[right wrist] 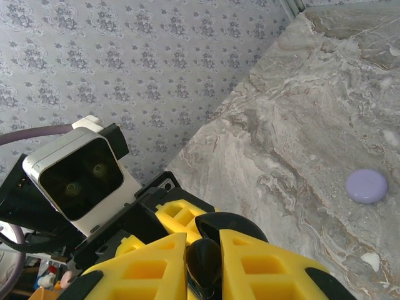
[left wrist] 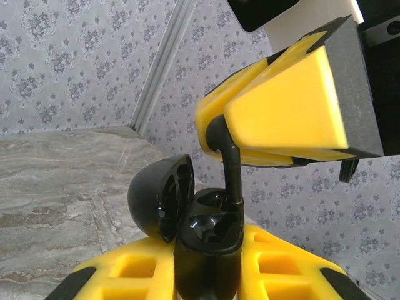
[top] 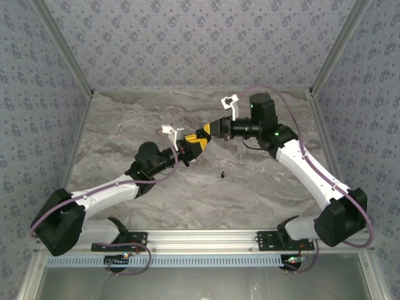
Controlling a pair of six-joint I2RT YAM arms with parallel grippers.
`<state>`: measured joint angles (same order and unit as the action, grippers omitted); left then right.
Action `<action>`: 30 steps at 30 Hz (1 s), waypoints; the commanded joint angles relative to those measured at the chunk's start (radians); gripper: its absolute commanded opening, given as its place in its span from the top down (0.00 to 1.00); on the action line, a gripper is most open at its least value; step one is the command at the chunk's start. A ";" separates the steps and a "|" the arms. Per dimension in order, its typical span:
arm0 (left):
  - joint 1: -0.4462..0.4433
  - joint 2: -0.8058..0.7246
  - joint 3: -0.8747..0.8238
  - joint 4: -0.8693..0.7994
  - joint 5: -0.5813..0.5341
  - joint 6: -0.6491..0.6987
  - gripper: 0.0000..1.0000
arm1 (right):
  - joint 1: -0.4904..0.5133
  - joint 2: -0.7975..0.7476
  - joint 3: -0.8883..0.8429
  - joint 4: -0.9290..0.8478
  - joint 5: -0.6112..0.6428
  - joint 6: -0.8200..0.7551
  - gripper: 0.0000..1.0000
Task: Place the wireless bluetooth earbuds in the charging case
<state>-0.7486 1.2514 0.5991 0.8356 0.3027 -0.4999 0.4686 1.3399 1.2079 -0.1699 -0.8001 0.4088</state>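
Reaching in from the lower left of the overhead view, the left arm stretches toward the middle of the marbled table (top: 262,181), and the left gripper (top: 186,149) at its end is clamped on the charging case (left wrist: 209,231). In the left wrist view the case is a glossy black shell standing upright between the yellow fingers (left wrist: 281,265), with its lid (left wrist: 156,197) swung open to the left. Just above it the right gripper (top: 203,134) comes in from the upper right, its yellow fingers pinched tight on an earbud (left wrist: 230,159). The rounded head of that earbud is tucked between the pads and its thin stem points straight down. The tip of the stem sits at the right edge of the case's hollow; whether it touches the case I cannot tell. The two grippers are nose to nose over the table's centre. A little to the right and nearer to me, the second earbud (top: 222,174) lies alone on the marble, a tiny black speck apart from both grippers. In the right wrist view a small lilac disc (right wrist: 367,185) lies flat on the table, off to the right.
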 commanded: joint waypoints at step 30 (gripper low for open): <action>-0.010 -0.014 0.028 0.053 -0.032 -0.025 0.79 | 0.027 -0.018 0.001 -0.090 0.060 -0.072 0.79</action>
<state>-0.7494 1.2514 0.5991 0.8368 0.2943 -0.5251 0.4843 1.3396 1.2072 -0.2043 -0.7574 0.3698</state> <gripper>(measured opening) 0.208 0.211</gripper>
